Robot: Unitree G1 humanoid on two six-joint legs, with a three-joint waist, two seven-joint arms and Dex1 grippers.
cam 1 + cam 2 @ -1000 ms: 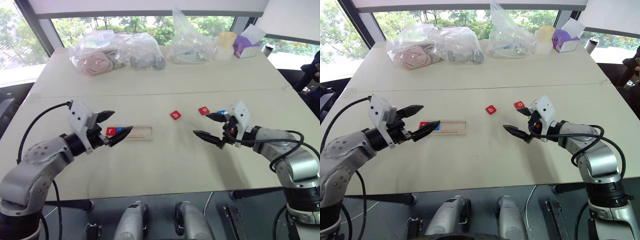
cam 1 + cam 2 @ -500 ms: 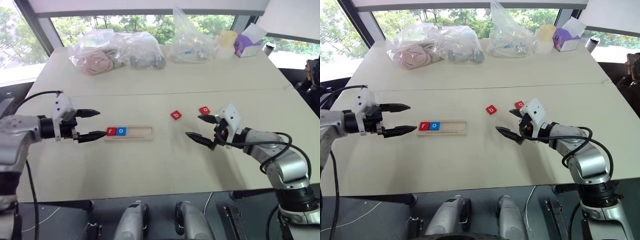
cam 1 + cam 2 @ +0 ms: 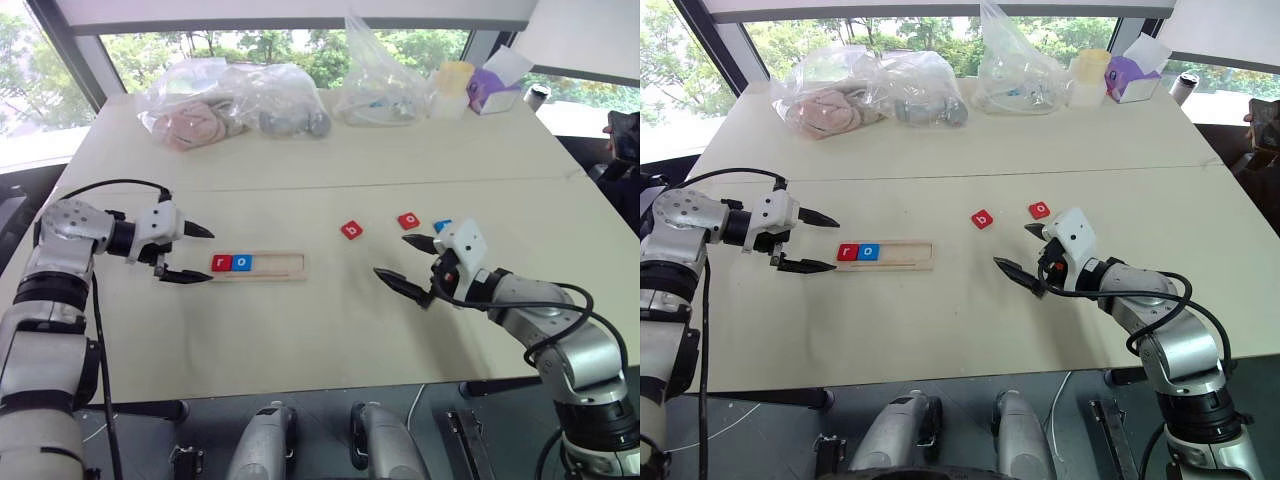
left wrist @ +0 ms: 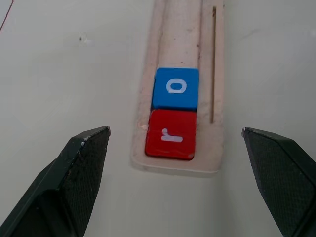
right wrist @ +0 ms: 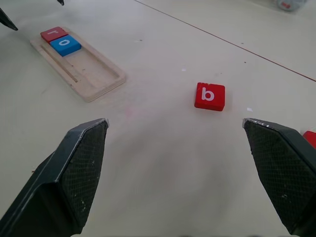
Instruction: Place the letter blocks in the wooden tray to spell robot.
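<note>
The wooden tray (image 3: 275, 265) lies left of the table's centre. A red r block (image 3: 221, 263) and a blue o block (image 3: 242, 263) sit side by side in its left end. My left gripper (image 3: 211, 257) hovers open just off that end, fingers either side of the r block (image 4: 170, 140), touching nothing. A red b block (image 3: 351, 230) and a red o block (image 3: 409, 220) lie loose to the right. A blue block (image 3: 443, 225) peeks out behind my right gripper (image 3: 390, 255), which is open and empty, facing the b block (image 5: 210, 96).
Clear plastic bags (image 3: 230, 105) (image 3: 380, 90), a yellow container (image 3: 455, 82) and a purple box (image 3: 495, 88) line the table's far edge. A seam crosses the table behind the blocks. A person's hand (image 3: 622, 132) shows at the far right edge.
My left gripper has drawn back to the left off the tray and rolled, leaving the r and o blocks uncovered. My left arm has swung outward. My right gripper has stayed put.
</note>
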